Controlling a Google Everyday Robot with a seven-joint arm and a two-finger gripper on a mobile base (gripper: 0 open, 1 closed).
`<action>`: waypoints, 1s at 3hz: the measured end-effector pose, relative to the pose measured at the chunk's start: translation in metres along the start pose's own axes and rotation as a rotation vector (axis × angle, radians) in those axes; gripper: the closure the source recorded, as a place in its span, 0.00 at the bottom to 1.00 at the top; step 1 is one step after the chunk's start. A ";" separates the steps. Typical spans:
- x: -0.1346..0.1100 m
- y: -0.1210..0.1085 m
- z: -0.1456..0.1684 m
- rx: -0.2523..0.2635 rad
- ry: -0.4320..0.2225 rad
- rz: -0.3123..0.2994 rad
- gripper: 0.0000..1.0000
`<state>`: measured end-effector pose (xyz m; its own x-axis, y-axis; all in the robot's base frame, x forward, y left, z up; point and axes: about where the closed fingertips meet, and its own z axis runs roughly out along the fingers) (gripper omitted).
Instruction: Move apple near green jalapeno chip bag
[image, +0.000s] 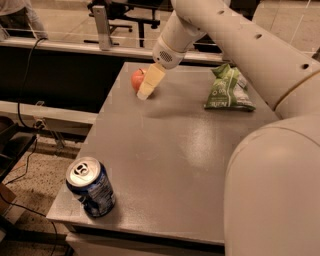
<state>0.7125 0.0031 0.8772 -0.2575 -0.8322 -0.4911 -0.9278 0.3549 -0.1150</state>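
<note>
We see a gray table (180, 150) with three things on it.

The apple (135, 79) is round and orange-red. It sits on the far left part of the table, close to the back edge. The gripper (147, 88) is right at the apple. Its tan tip points down and a little to the left. It covers the right side of the apple, so we see only the left part of the fruit. The tip is still a little way above the table top. We cannot tell if the gripper is spread wide, pressed together, or pinching the apple. We also cannot tell if it touches the apple or is only in front of it.

The big white arm (235, 40) comes in from the right and reaches over the back of the table. A large round white part of the robot fills the lower right corner.

The green chip bag (227, 90) lies flat on the far right part of the table. It is crinkled and has white patches. The apple and the bag are well apart, with bare table between them.

A blue soda can (91, 186) stands upright at the near left corner of the table, far from the apple and the bag. Its silver top faces up.

To the left of the table we see a speckled floor (35, 170).
</note>
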 end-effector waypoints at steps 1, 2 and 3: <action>-0.016 0.006 0.021 -0.029 0.008 -0.007 0.00; -0.023 0.007 0.031 -0.040 0.016 -0.012 0.00; -0.025 0.001 0.037 -0.042 0.031 -0.007 0.16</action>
<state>0.7277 0.0395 0.8575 -0.2581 -0.8477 -0.4635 -0.9401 0.3310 -0.0818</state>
